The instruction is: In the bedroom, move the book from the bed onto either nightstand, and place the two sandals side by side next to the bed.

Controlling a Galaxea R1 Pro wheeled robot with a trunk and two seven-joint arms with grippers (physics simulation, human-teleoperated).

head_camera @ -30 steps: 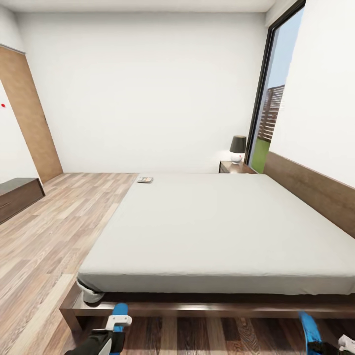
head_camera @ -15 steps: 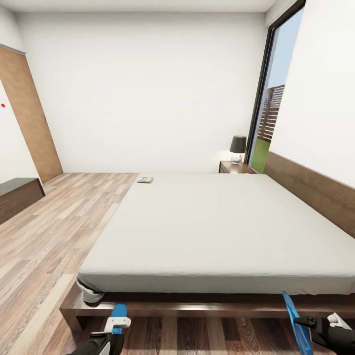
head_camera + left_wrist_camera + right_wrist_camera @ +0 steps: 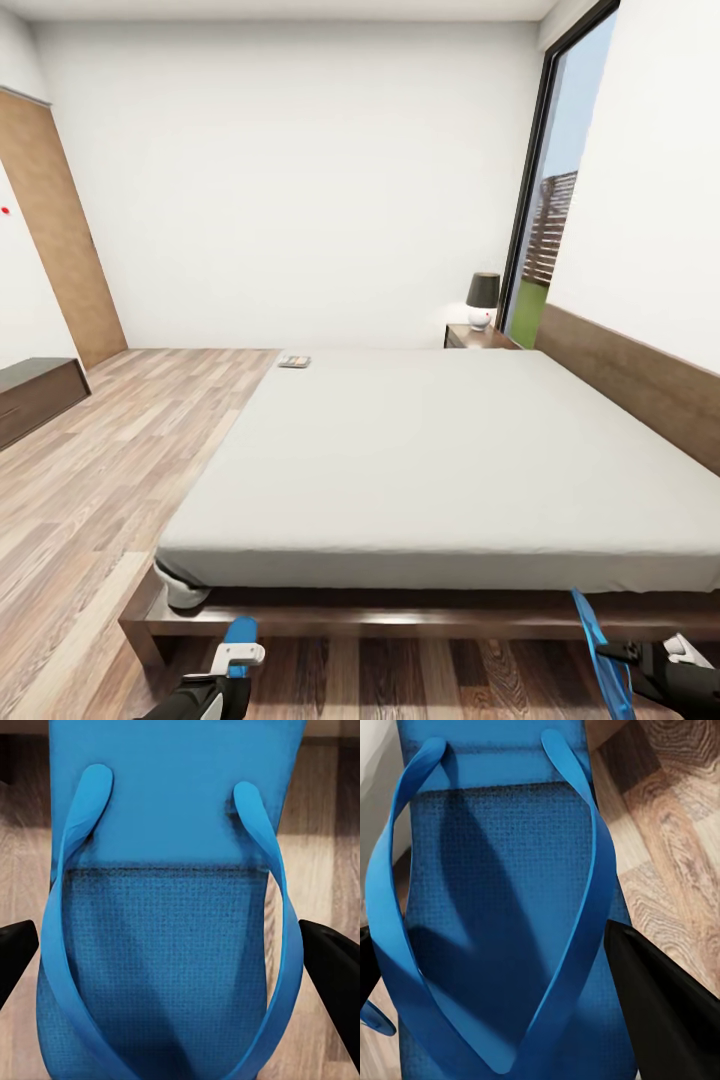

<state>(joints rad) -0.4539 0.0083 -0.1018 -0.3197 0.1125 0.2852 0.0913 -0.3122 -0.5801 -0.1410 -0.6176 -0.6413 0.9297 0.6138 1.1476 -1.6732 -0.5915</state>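
At the bed's side, we grip one bright blue flat sandal in each gripper, left and right, soles pointing bedward.

We hold both arms low in the head view, our left gripper and right gripper each clamped on a blue sandal, dark fingers flanking it.

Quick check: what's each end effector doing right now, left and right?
Left end effector: closed on a blue sandal.
Right end effector: closed on the other blue sandal.
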